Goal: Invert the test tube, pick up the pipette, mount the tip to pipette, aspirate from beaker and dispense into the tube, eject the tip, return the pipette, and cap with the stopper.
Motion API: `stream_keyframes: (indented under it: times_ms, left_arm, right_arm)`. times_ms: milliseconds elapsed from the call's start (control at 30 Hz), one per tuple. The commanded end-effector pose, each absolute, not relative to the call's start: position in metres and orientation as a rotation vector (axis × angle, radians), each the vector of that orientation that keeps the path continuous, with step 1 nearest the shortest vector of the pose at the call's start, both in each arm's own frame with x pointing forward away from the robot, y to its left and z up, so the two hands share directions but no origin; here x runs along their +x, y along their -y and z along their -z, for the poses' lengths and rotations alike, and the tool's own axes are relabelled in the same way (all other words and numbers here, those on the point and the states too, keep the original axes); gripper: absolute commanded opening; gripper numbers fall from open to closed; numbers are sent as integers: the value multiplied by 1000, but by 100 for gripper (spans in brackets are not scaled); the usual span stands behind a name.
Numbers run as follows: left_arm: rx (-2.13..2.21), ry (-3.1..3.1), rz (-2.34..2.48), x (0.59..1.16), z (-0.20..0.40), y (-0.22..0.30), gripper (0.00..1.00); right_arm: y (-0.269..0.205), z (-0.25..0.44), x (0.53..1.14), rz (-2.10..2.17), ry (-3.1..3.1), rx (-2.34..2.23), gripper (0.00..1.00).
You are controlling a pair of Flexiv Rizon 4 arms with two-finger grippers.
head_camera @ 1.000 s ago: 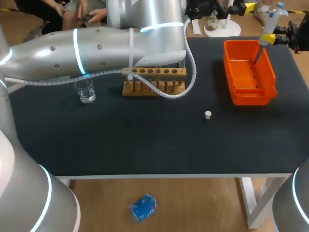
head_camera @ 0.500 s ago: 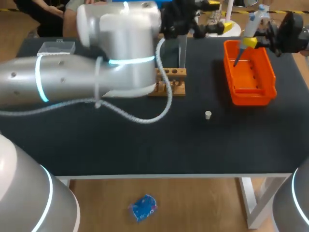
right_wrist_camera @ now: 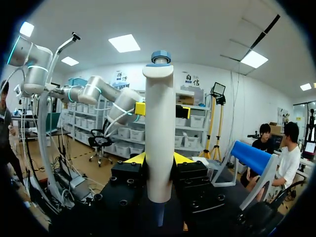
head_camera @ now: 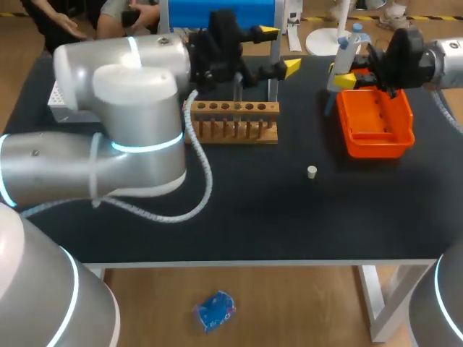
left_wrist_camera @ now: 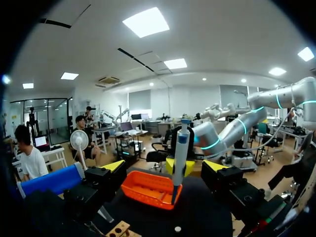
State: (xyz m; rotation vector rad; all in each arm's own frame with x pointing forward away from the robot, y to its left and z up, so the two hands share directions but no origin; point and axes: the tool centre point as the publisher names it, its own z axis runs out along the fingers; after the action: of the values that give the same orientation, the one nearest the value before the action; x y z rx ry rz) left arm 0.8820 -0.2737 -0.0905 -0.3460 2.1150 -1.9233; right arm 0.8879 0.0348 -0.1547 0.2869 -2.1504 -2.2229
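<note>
My right gripper [head_camera: 341, 74] is shut on the white pipette with a blue top [head_camera: 346, 52], held upright above the left end of the orange bin [head_camera: 376, 137]. In the right wrist view the pipette [right_wrist_camera: 159, 133] stands between the yellow fingertips of my right gripper [right_wrist_camera: 159, 159]. My left gripper [head_camera: 281, 49] is open and empty behind the wooden rack [head_camera: 233, 121], facing the pipette [left_wrist_camera: 180, 153]. A thin clear tube [head_camera: 238, 90] seems to stand in the rack. The small white stopper [head_camera: 312, 171] lies on the table. The beaker is hidden.
A blue stand on metal legs [head_camera: 221, 11] sits at the back, behind the rack. A clear tip box [head_camera: 61, 101] shows partly behind my left arm at the far left. The black table [head_camera: 289, 217] runs forward from the rack to its front edge.
My left arm has swung across the back and now points its open gripper rightward behind the rack. My right gripper has carried the pipette leftward to the orange bin's left end.
</note>
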Motion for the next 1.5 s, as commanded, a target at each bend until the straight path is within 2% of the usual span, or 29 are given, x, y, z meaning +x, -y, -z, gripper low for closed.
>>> stream_keyframes:
  times_ms: [33, 433, 900, 1500]
  left_arm:
    - [-352, -2081, 1942, 874, 92, 263, 100]
    - [-352, -2081, 1942, 874, 92, 263, 100]
    - [-390, -2118, 1978, 876, 115, 199, 100]
    - [-304, -2097, 2015, 882, 136, 191, 100]
  right_arm:
    - [-33, 154, 889, 2218, 2149, 294, 0]
    - [-33, 154, 889, 2218, 2149, 294, 0]
    - [-90, 185, 882, 2167, 2037, 313, 0]
    - [-156, 195, 878, 2058, 1965, 366, 0]
